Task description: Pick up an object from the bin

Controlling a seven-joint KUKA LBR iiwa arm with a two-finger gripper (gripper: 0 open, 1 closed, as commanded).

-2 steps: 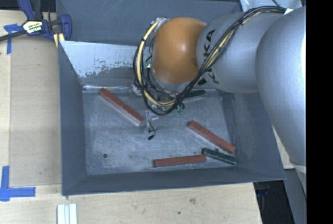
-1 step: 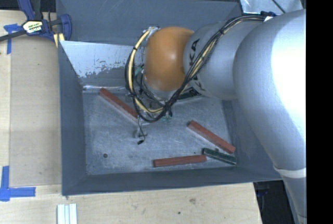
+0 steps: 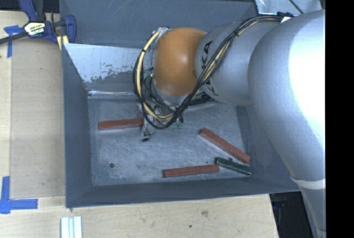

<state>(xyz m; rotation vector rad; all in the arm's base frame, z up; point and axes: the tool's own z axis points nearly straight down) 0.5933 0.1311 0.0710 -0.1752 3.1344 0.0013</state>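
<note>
Sticks lie loose on the floor of the grey bin (image 3: 77,137). Nearest, in front of the gripper (image 3: 146,133), a flat red-brown stick (image 3: 191,171) is met at its end by a dark green stick (image 3: 232,166). Right of the gripper lies a slanted red-brown stick (image 3: 224,145). Left of the gripper, a third red-brown stick (image 3: 120,124) ends at the tool. The approach is judged in hand. Whether the gripper is clenched or released cannot be told. A firm closing on that end is called for next.

a label reading "QUICK-GRIP" on the blue clamp

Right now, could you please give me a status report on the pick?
Pincer low at right end of left red-brown stick. Hold unconfirmed. Clear of it: bottom stick, right stick, dark green stick.
</note>
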